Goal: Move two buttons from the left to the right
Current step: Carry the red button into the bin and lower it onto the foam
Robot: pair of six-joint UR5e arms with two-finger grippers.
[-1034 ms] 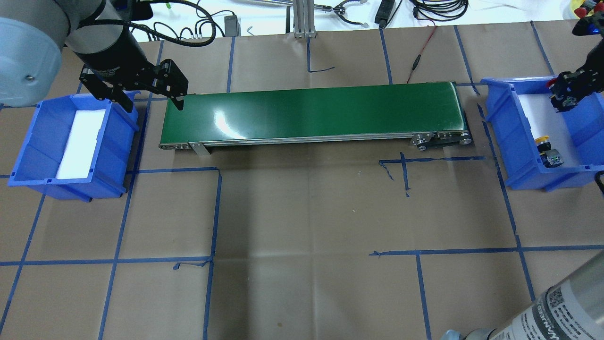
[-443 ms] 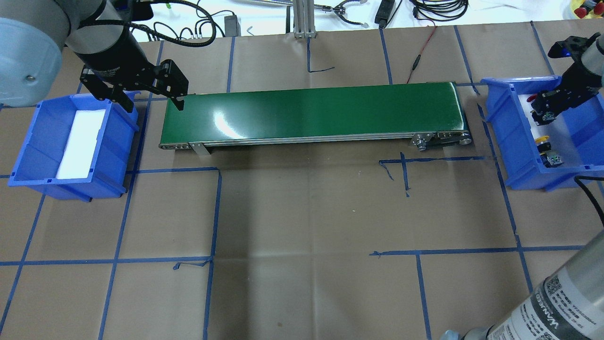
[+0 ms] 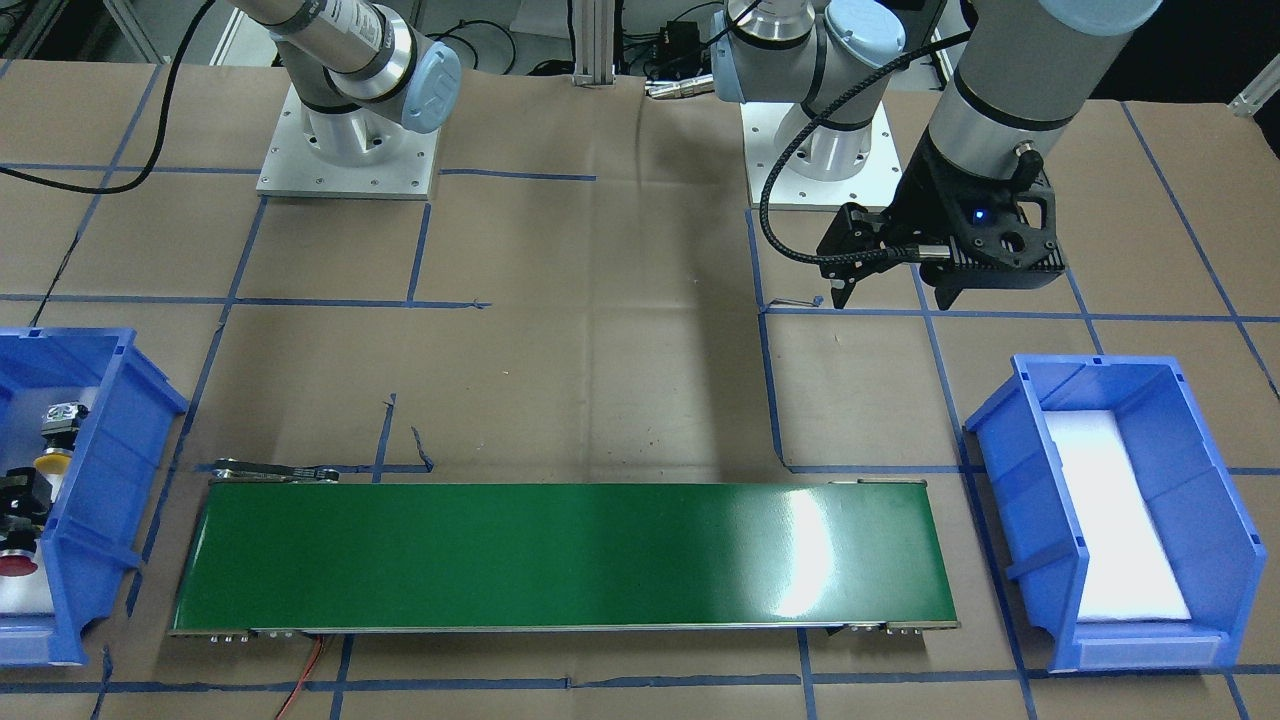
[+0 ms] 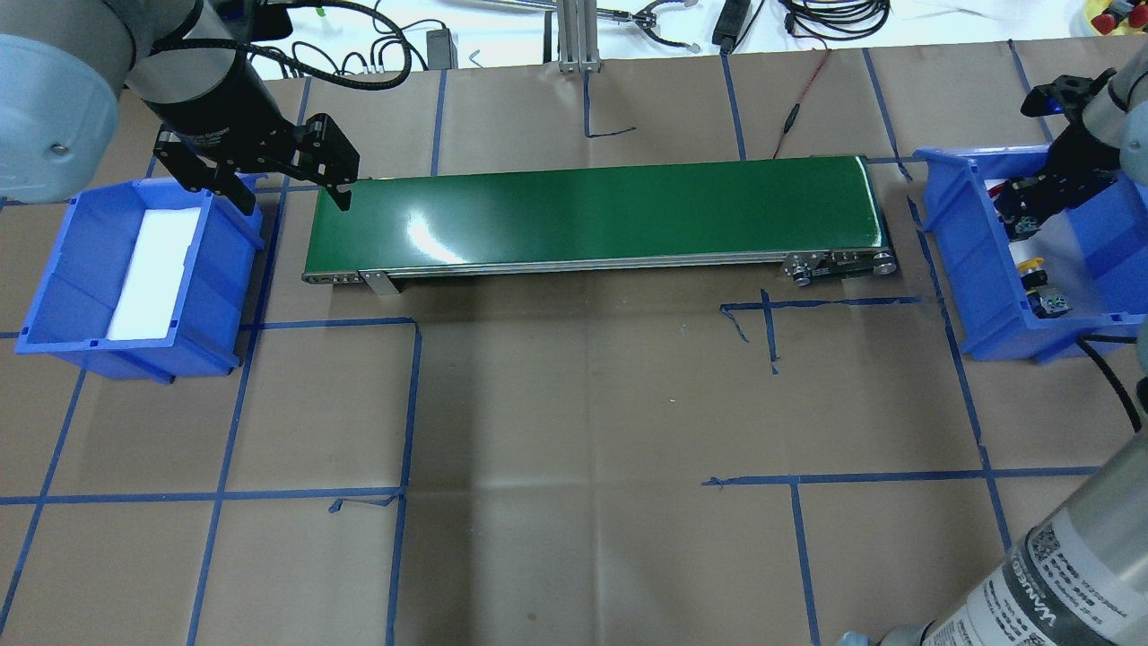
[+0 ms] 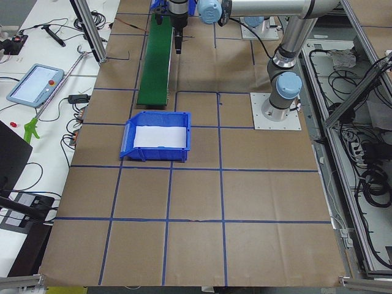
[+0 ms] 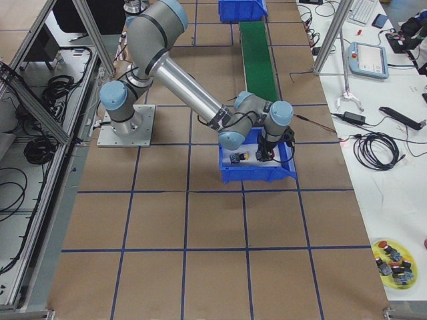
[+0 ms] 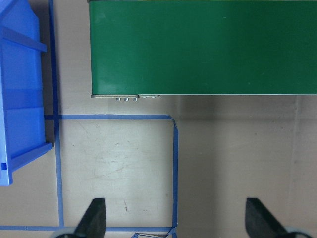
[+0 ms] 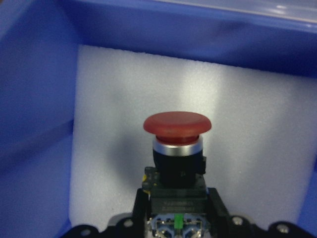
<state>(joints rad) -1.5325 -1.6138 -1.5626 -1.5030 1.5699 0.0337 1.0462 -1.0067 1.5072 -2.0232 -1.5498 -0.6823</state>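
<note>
The red button [image 8: 177, 124], red cap and black body, is gripped at its rear block by my right gripper [image 8: 178, 210], which is shut on it. That gripper [image 4: 1020, 213] holds it inside the right blue bin [image 4: 973, 260], over the white foam. The red cap also shows in the front-facing view [image 3: 12, 565]. The yellow button [image 4: 1034, 266] lies on the foam in the same bin, nearer the bin's front, and shows in the front-facing view too [image 3: 55, 445]. My left gripper [image 4: 291, 196] is open and empty, hovering high over the bare table beside the belt's left part, on the side of the robot bases.
A green conveyor belt [image 4: 592, 215] runs between the two bins. The left bin holds only a white foam pad [image 4: 152, 274]. Blue tape lines mark the brown table cover. Cables and tools lie along the far edge [image 4: 807, 18].
My right gripper has carried the red button leftward and lower into the right bin. The left arm and the yellow button have not moved.
</note>
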